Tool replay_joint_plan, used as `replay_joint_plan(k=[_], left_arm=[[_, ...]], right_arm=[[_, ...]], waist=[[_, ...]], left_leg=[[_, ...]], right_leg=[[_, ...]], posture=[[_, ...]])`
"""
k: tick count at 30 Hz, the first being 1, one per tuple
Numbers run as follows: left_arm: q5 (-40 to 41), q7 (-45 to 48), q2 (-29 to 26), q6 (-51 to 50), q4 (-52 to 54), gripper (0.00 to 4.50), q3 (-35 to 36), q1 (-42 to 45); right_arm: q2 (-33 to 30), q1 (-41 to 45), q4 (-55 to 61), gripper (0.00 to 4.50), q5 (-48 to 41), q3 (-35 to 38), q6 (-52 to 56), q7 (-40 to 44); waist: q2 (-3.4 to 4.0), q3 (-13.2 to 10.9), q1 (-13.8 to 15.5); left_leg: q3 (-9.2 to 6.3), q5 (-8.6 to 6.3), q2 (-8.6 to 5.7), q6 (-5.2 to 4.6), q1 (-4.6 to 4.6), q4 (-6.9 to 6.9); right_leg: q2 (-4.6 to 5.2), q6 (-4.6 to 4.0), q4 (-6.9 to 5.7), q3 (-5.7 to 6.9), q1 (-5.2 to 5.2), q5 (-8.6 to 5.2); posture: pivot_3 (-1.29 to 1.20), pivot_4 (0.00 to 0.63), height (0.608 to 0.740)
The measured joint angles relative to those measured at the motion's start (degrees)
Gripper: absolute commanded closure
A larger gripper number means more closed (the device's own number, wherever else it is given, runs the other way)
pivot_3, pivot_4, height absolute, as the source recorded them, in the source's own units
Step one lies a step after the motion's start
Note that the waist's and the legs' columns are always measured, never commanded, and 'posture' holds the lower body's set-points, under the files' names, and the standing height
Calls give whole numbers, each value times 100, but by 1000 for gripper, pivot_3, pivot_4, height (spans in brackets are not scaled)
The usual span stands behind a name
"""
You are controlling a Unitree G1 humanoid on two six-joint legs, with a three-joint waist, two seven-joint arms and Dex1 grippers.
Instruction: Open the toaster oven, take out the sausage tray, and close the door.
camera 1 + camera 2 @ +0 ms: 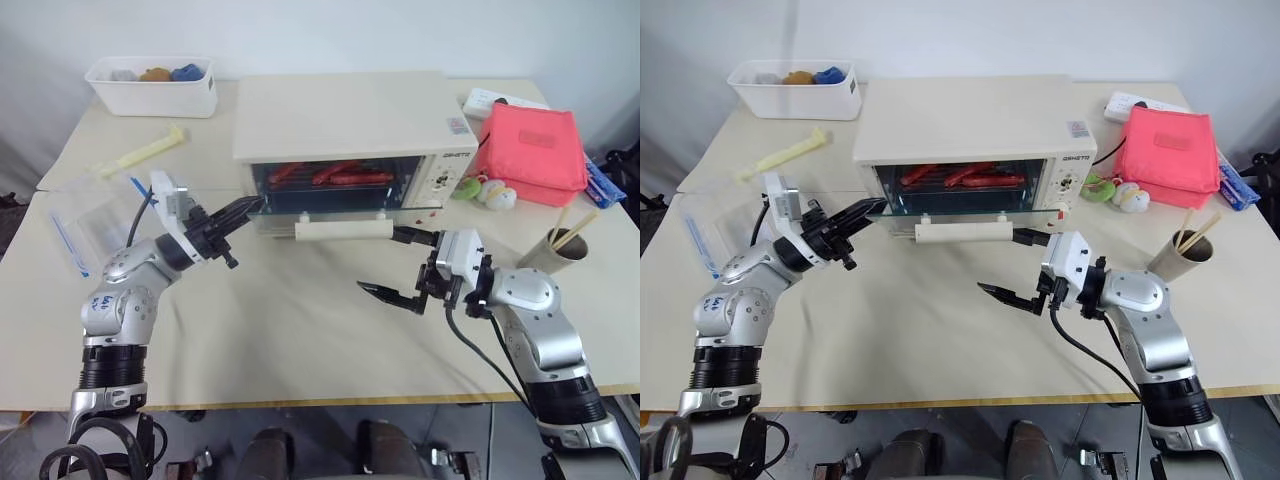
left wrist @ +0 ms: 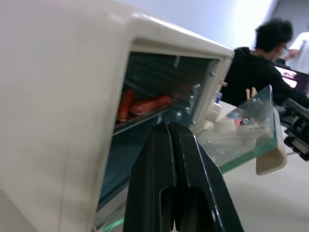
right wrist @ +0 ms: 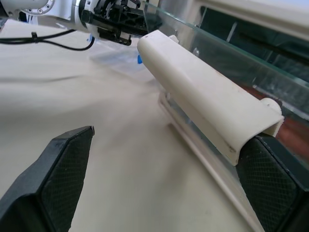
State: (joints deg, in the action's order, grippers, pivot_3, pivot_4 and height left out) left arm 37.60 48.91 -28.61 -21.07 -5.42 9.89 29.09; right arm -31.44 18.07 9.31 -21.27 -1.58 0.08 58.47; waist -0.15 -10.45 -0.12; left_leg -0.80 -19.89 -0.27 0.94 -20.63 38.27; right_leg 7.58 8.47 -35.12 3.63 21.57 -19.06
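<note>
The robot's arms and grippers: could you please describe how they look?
Both arms have silver-grey metal shells with black ribbed collars near the base. White blocks sit at the wrists, with black cables looping out. The left gripper and right gripper have two tapered black fingers; the right one's inner pads show a fine cross-hatched texture.

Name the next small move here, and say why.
Probably lower the door fully with the right gripper. The door hangs only partly open, sausages sit inside, and the shut left fingers point at the oven mouth's left edge. The right gripper is open beside the handle.
</note>
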Motion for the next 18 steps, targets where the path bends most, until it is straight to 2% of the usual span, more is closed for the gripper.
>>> replay_joint_plan(k=[3,7,11,18], left_arm=[[-143,283,17,76,-134,4480,-163,-13],[-516,692,-48,298,-247,4480,-459,-205],[-768,826,-62,475,-364,4480,-549,-409],[-1204,996,-65,860,-371,4480,-783,-793]], right_arm=[[-110,-607,397,0,-1,189,31,-187],[-408,-2063,960,0,1,967,146,-547],[-490,-2865,1155,0,49,1611,162,-819],[-670,-2777,1310,0,209,2023,226,-1217]], waist=[[0,0,63],[0,0,153],[0,-1,134],[1,0,119]], left_leg=[[-9,0,-4,0,-13,11],[-13,-1,-5,-1,-41,38],[-4,1,-3,-4,-44,80],[-2,23,4,-4,-34,75]], right_leg=[[3,0,2,10,-3,0],[2,1,9,18,1,1],[0,-6,-7,11,-6,6],[-4,-19,1,1,-4,34]], posture=[[0,150,740],[0,150,740],[0,150,740],[0,150,740]])
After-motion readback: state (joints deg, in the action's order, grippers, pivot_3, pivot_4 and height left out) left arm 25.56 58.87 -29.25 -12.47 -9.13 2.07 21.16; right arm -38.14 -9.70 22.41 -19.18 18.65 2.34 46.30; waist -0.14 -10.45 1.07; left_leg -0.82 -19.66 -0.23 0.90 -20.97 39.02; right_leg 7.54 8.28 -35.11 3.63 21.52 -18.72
